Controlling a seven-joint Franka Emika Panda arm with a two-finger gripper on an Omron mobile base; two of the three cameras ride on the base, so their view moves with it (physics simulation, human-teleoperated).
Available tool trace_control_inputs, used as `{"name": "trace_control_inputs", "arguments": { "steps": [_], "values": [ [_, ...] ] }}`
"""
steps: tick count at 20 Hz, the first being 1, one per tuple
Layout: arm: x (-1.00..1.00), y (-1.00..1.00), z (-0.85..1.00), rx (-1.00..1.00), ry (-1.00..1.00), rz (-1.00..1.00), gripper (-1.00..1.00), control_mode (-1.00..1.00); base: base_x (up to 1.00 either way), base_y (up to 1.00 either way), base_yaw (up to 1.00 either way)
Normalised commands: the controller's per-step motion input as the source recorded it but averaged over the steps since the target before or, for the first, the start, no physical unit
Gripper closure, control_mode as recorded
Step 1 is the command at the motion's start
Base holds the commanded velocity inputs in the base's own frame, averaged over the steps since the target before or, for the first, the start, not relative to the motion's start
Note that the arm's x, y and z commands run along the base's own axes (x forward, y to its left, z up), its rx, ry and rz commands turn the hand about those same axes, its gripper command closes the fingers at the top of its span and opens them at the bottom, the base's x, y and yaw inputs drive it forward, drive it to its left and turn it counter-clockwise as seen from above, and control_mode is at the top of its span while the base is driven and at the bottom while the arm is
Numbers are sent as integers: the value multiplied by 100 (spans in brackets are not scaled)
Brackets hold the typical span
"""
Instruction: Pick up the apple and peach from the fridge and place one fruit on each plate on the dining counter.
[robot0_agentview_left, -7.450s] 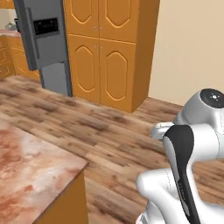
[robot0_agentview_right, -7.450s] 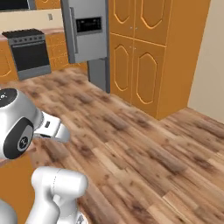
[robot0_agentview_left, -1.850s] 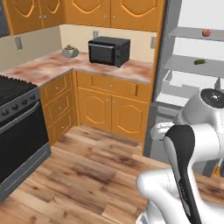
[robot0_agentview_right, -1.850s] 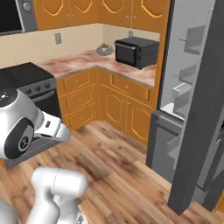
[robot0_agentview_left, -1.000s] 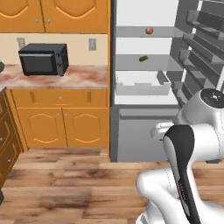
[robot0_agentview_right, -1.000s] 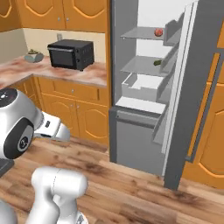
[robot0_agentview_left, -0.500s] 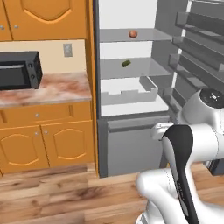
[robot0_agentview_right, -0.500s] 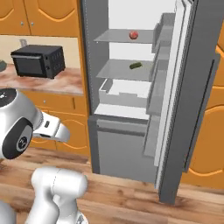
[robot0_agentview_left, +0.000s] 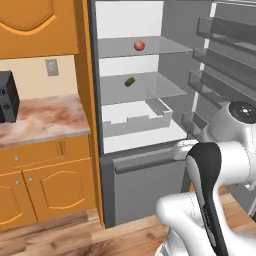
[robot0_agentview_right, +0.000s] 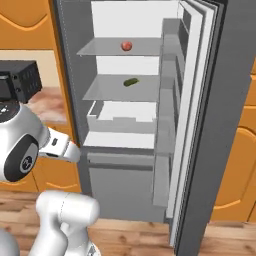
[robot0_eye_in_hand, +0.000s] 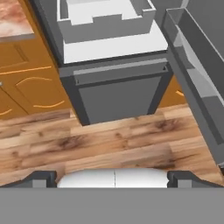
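Fingers (robot0_eye_in_hand: 113, 178) spread wide and holding nothing, aimed down at the wood floor (robot0_eye_in_hand: 109, 140) in front of the fridge (robot0_agentview_left: 145, 150). Its door (robot0_agentview_right: 200, 120) stands open. A red fruit (robot0_agentview_left: 139, 45) sits on the top glass shelf (robot0_agentview_left: 150, 47), apple or peach, hard to tell; a small green thing (robot0_agentview_left: 130, 82) lies on the shelf below, and it doesn't look like either fruit. That's one risk: grabbing the wrong item. Another is the reach itself: the arm (robot0_agentview_left: 215, 180) is low and well short of that high shelf, so a hurried lift could clip the white drawer (robot0_agentview_left: 137, 117) or the door racks (robot0_agentview_left: 220, 55).
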Motion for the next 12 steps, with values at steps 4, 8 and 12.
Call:
{"name": "trace_control_inputs", "arguments": {
  "steps": [4, 8, 12],
  "values": [
    [0, 0, 0, 0, 0, 0, -100, 100, 42, 35, -32],
    [0, 0, 0, 0, 0, 0, -100, 100, 40, 38, -30],
    [0, 0, 0, 0, 0, 0, -100, 100, 48, 32, -25]
  ]
}}
